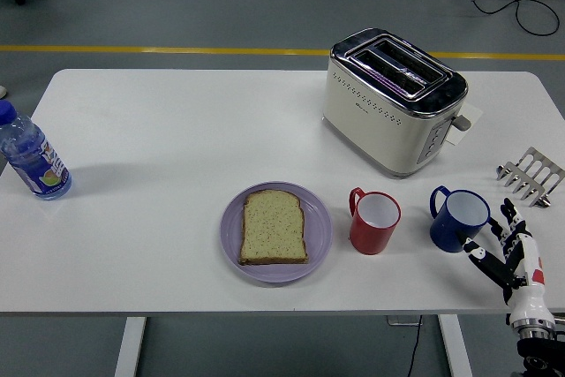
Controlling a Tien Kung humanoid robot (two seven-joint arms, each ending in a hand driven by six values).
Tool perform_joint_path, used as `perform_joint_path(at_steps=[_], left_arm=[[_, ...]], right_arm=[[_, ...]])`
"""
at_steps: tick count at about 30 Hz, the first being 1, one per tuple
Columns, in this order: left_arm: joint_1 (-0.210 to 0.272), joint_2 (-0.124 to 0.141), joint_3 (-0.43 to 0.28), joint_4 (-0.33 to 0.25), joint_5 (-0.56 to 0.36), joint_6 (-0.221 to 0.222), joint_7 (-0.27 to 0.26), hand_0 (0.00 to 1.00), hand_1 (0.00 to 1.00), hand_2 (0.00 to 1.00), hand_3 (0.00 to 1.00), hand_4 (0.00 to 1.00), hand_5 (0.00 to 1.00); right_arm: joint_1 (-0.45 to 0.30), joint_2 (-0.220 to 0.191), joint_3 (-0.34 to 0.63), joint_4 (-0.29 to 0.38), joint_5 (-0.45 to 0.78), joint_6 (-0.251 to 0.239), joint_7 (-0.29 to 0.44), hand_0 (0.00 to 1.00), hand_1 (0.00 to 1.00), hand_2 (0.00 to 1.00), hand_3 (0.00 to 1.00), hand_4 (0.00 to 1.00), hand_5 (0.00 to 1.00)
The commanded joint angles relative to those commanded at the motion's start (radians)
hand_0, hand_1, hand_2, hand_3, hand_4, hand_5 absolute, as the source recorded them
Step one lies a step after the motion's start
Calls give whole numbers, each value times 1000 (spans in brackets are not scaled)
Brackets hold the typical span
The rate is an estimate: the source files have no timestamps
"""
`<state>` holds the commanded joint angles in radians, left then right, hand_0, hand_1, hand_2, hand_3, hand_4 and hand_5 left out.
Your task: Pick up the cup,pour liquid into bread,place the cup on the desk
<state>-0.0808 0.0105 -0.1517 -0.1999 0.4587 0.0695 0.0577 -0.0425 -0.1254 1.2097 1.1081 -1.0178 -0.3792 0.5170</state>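
The right hand [505,245], fingers spread and empty, hovers just beside the blue cup [458,219] standing on the bench [177,130]. A misjudged close could knock it toward the red cup [374,222], or grip only the rim and tip it before the bread [274,227].

A cream toaster [395,100] stands at the back of the white table [177,121], right of centre. A water bottle [31,154] stands at the left edge. A metal rack [531,173] lies at the right edge. A red mug [374,221] stands near the middle, upright.
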Motion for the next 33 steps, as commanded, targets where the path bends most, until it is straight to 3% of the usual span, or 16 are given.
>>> perform_joint_path(at_steps=[33], left_arm=[[-1, -1, -2, 0, 0, 0, 0, 640, 651, 659, 564, 326, 839]], right_arm=[[120, 15, -56, -123, -11, -5, -34, 966, 862, 986, 998, 980, 141]])
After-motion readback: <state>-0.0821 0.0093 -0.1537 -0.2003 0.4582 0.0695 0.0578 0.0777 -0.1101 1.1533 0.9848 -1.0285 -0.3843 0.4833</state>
